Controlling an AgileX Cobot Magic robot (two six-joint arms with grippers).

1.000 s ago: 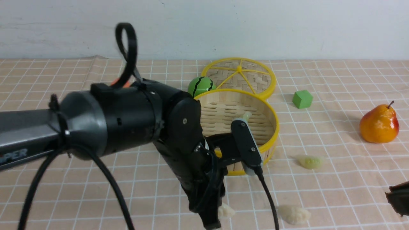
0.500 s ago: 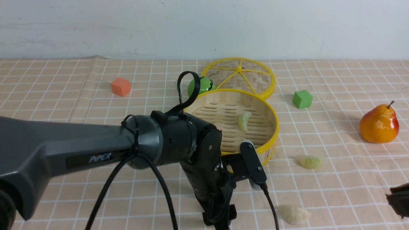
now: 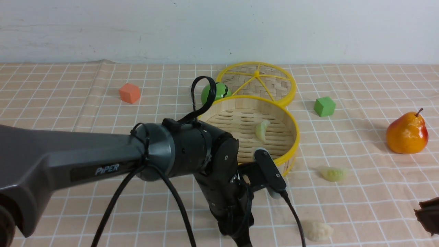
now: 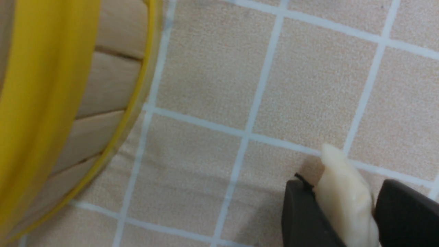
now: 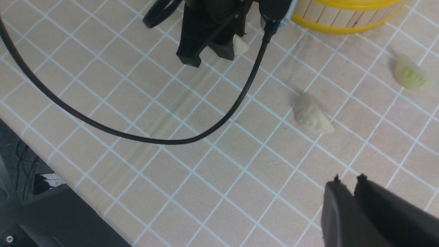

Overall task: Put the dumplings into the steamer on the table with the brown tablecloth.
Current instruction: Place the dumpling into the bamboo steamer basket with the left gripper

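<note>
A: Step in hand?
B: Grasp. Left tool (image 4: pixel 343 206) clamps cream-white dumpling (image 4: pixel 346 192) just outside the steamer (image 4: pixel 44 85) wall. Right tool (image 5: pixel 346 183) narrow, empty, well apart from it.
A: Next?
B: Probably lift above the rim, then release inside.

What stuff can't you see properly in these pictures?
- Left end effector: in the front view it is hidden by its own arm. In the left wrist view the edge cuts off all but the fingertips.
- Cream dumpling between its fingers: can't tell whether it's lifted off the tablecloth.
- Right end effector: in the front view, only a sliver shows at the edge.
- Green ball: in the front view, partly behind the steamer wall and a cable loop.
</note>
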